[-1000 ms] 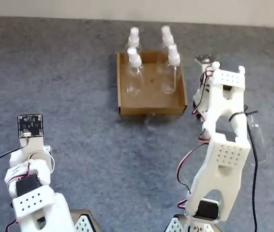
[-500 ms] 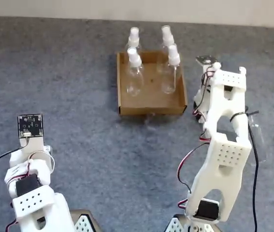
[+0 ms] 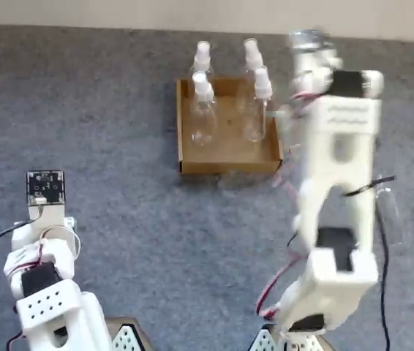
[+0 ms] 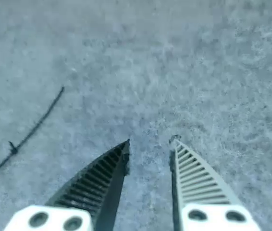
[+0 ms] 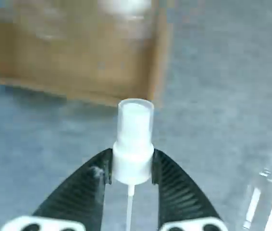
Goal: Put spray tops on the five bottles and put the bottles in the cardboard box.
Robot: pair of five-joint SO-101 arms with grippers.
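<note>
Four capped bottles (image 3: 202,110) are recorded at the cardboard box (image 3: 229,162), the fifth bottle (image 3: 388,212) lying uncapped on the bench (image 3: 119,110), a spray top (image 5: 133,139) clamped in the right hand (image 5: 132,156), the left hand (image 4: 149,144) spread empty.

I see a grey carpet-like mat (image 3: 104,219) covering the table as far as my feeds reach, its nap mottled light and dark. Along the far side a pale strip of wall (image 3: 83,13) runs across the high view. In the left wrist view a thin black cord (image 4: 28,132) lies slantwise on the mat, with a small knot or clip partway along; I cannot tell which.
</note>
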